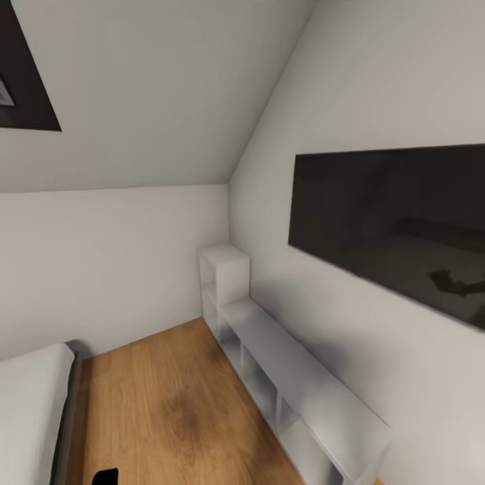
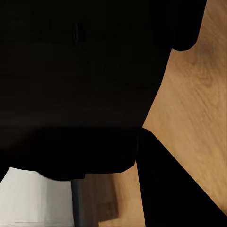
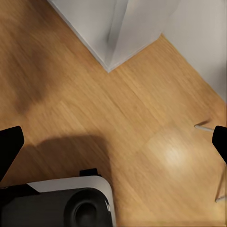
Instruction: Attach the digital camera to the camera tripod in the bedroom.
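Bedroom reached, attachment not yet begun. In the head view we see the wall TV (image 1: 391,222), white cube shelving (image 1: 296,377) and a corner of the bed (image 1: 30,404). The right wrist view adds the right gripper (image 3: 113,144) - fingers wide apart, holding nothing - above the wood floor (image 3: 118,109), with thin silver rods (image 3: 204,126) that we judge may be camera tripod legs. In the left wrist view a dark mass (image 2: 71,94) may be the digital camera - we cannot tell, nor read the left gripper's opening.
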### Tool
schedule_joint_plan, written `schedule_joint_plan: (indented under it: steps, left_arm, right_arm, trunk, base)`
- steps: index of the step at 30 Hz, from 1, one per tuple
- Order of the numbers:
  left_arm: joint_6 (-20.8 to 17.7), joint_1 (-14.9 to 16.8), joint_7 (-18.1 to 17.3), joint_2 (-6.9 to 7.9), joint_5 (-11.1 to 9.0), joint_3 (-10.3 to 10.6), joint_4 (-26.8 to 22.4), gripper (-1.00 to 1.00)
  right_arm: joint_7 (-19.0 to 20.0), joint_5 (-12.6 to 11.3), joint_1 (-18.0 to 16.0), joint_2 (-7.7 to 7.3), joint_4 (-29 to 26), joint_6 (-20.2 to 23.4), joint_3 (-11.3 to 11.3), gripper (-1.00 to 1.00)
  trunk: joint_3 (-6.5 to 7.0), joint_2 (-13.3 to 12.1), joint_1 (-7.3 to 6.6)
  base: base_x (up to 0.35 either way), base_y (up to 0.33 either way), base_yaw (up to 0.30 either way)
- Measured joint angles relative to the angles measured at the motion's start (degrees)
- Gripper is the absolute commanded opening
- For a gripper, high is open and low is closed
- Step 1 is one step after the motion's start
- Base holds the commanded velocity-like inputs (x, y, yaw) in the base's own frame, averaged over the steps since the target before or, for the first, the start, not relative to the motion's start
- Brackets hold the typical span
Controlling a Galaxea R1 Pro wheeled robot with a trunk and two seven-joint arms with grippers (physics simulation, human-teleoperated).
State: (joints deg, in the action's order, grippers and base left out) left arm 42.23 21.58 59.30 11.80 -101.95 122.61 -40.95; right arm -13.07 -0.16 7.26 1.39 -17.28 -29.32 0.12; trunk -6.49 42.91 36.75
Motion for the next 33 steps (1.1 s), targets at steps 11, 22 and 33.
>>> schedule_joint_plan:
  steps: [11,22,33]
  left_arm:
    - [0.0,0.0,-0.6,-0.63,-0.6,0.3,0.1,-1.0]
    - [-0.1,0.0,-8.4,-0.7,-5.6,0.2,4.0,-1.0]
    - [-0.1,0.0,-10.0,-0.72,-6.3,0.2,5.1,-1.0]
  right_arm:
    - [0.0,0.0,0.0,0.06,0.1,0.0,0.0,1.0]
    - [0.0,0.0,0.0,0.05,0.1,0.0,0.0,1.0]
    - [0.0,0.0,0.0,0.0,0.1,0.0,0.0,1.0]
  trunk:
    - [1.98,-4.4,-2.42]
    - [3.97,-8.8,-4.84]
    - [5.9,-13.2,-7.26]
  base:
    - [0.0,0.0,0.0]
    - [0.0,0.0,0.0]
    - [0.0,0.0,0.0]
